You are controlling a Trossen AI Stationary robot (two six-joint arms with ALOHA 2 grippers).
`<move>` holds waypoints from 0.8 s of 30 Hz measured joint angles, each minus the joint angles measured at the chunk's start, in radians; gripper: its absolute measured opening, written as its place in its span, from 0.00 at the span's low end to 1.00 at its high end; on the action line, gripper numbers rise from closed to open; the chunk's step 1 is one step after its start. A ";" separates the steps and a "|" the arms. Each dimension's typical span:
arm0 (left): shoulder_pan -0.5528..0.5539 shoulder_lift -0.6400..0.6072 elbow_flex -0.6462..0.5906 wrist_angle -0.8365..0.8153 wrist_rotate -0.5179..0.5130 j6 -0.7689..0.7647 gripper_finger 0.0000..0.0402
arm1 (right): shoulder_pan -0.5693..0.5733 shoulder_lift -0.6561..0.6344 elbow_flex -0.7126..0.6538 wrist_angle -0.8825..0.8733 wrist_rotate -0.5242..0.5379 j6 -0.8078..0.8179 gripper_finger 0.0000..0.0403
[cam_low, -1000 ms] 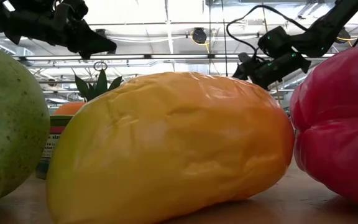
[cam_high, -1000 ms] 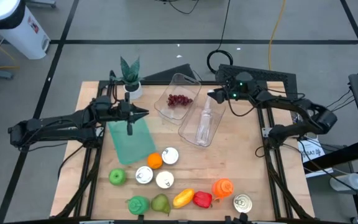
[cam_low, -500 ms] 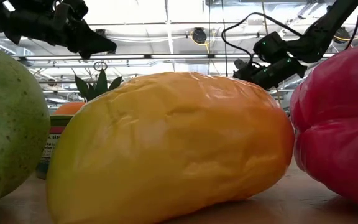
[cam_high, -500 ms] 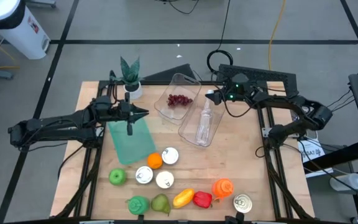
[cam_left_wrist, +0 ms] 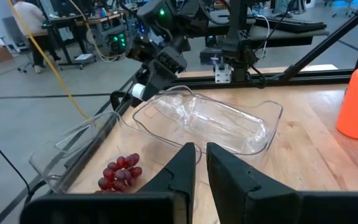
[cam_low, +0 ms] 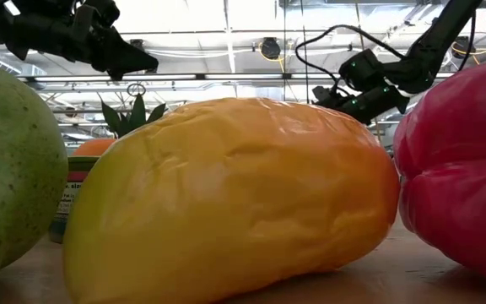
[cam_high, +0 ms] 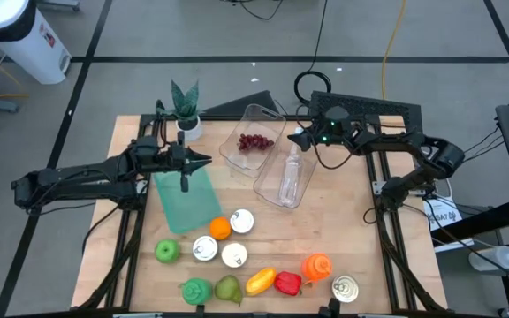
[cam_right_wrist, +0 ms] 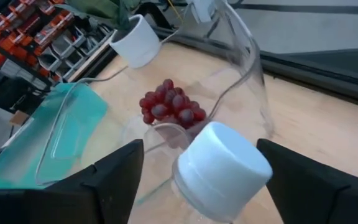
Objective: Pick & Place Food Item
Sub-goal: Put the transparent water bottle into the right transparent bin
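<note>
A bunch of red grapes (cam_high: 254, 141) lies in a clear plastic tub (cam_high: 256, 119) at the far middle of the table. Beside it a clear bottle (cam_high: 290, 174) with a white cap (cam_right_wrist: 225, 171) lies in a second clear tub (cam_left_wrist: 253, 134). My right gripper (cam_high: 300, 137) is open at the cap, one finger on either side of it (cam_right_wrist: 199, 149), with the grapes (cam_right_wrist: 171, 107) just beyond. My left gripper (cam_high: 206, 161) hangs shut above the teal lid (cam_high: 186, 199), pointing toward the tubs (cam_left_wrist: 201, 152).
A potted plant (cam_high: 185, 110) stands at the far left. Near the front lie an orange (cam_high: 220, 228), three cans (cam_high: 234, 256), a green apple (cam_high: 166, 252), a pear (cam_high: 228, 288), a yellow (cam_high: 261, 281) mango, a red (cam_high: 287, 283) pepper, an orange bottle (cam_high: 316, 267) and another can (cam_high: 345, 288).
My right gripper has moved toward the table's left edge and a little down, closing in on the bottle's cap and the grape tub. The bottle, tubs and grapes have stayed where they were.
</note>
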 joint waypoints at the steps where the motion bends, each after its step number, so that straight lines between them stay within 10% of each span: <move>1: 0.000 0.000 0.000 0.000 0.000 0.000 0.13 | 0.000 -0.001 0.000 0.003 0.000 -0.001 0.70; 11: 0.000 0.000 0.000 -0.003 0.000 -0.001 0.13 | 0.027 -0.002 0.003 0.035 -0.015 0.052 0.40; 24: 0.000 0.000 0.000 -0.005 0.000 -0.006 0.13 | 0.118 0.001 -0.002 0.166 0.003 -0.019 0.28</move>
